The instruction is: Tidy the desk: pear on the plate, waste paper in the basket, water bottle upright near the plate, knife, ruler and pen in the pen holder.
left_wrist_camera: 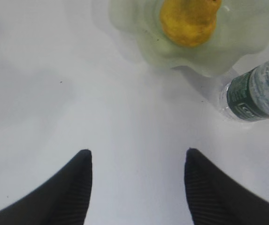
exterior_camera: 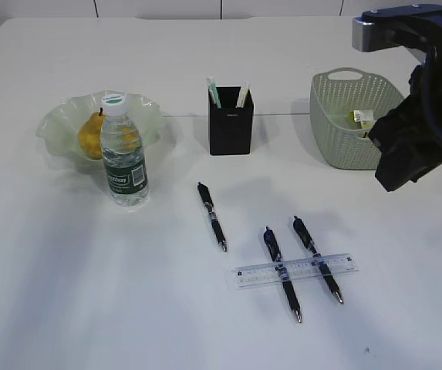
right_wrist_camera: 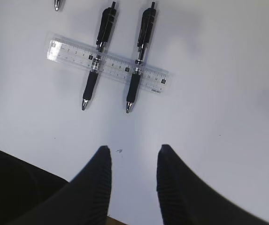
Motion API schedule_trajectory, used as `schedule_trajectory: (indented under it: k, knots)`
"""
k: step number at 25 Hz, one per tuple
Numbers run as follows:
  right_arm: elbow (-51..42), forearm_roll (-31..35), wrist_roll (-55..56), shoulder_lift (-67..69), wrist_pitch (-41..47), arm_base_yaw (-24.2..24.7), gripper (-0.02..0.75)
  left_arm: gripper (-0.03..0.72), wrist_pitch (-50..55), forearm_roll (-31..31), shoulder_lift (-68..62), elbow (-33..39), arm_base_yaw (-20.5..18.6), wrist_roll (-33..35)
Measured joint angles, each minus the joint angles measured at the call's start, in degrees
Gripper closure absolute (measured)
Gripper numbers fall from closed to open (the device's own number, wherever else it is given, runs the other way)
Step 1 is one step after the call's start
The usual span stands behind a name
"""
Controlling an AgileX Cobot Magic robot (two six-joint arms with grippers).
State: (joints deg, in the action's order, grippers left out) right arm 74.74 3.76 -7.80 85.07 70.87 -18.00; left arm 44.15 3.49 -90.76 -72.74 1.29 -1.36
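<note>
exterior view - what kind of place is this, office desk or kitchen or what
Most likely a staged desk or tabletop test setup rather than a lived-in office: a bare white table holding stationery, namely three pens, a clear ruler and a black pen holder, plus a small waste basket.

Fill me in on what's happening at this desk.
A two-armed robot is tidying. The pear lies on the plate, the water bottle stands upright beside it, and paper is in the basket. Three pens and the ruler are on the table. Both grippers, left and right, hold nothing.
</note>
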Motion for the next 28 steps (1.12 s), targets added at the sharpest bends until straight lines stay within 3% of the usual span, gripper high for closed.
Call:
schedule_trajectory:
  k: [6,17,28]
  knots:
    - [0.0,0.0,-0.25,0.0,0.0,0.0,0.485,0.244,-0.15,0.52,3.71,6.44,-2.15,0.0]
    - [0.0,0.33,-2.08,0.0,0.0,0.0,0.485,0.244,-4.8,2.7,12.74,27.18,-2.24,0.0]
    - [0.0,1.14,-2.68,0.0,0.0,-0.23,0.485,0.244,-6.62,1.16,19.89,31.2,-2.24,0.0]
